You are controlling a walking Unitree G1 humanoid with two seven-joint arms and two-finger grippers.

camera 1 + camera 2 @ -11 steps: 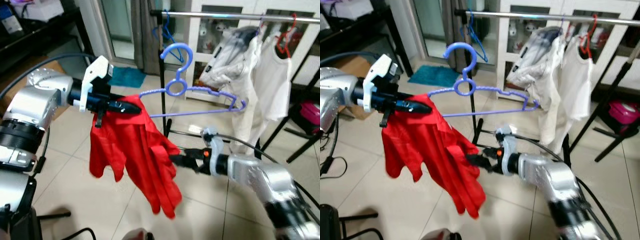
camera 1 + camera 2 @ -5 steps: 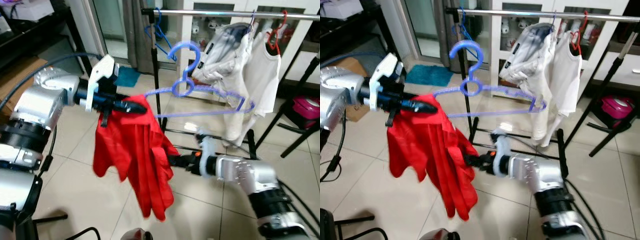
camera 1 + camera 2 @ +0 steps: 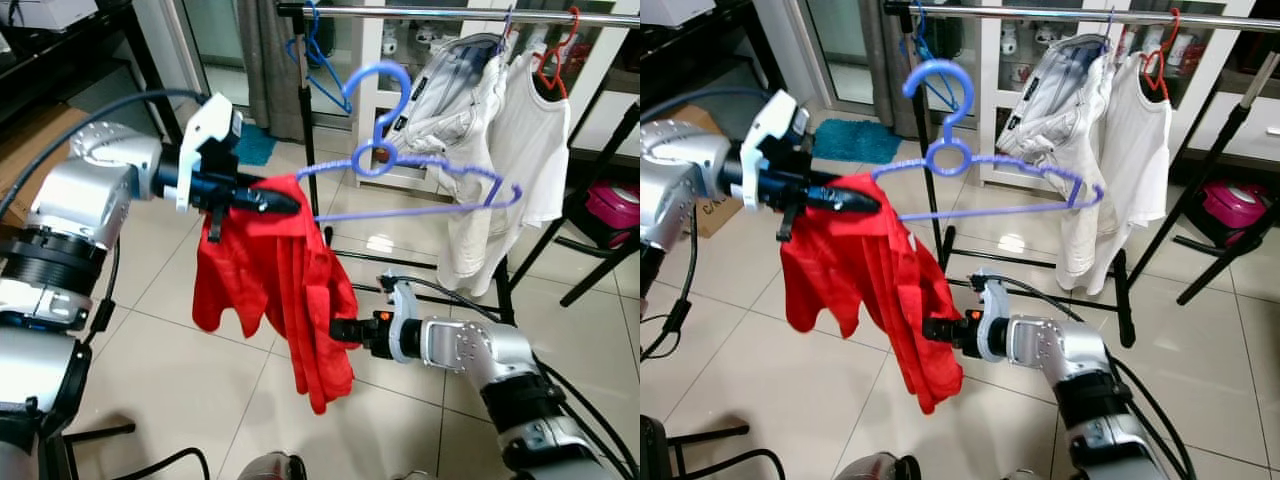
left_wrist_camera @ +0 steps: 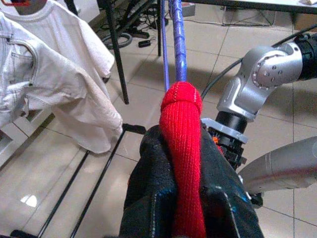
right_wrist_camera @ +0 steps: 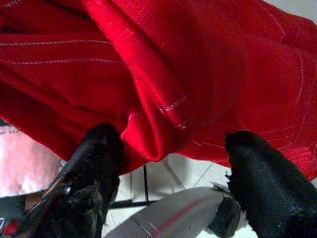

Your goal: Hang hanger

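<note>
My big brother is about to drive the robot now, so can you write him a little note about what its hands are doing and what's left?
Left gripper: jaws shut on the red shirt and the purple hanger end inside it, held up in front of the rack.
Right gripper: jaws open, at the shirt's lower edge, gripping nothing.
Done: one shoulder of the shirt is draped on the hanger.
Left: the hook is below the rail, not on it. Lift and hook it beside the white clothes.

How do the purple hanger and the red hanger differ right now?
The purple hanger is off the rail, held up by the left claw, with a red garment draped over one end. The red hanger hangs on the rail and carries a white shirt. Both have open hooks.
</note>
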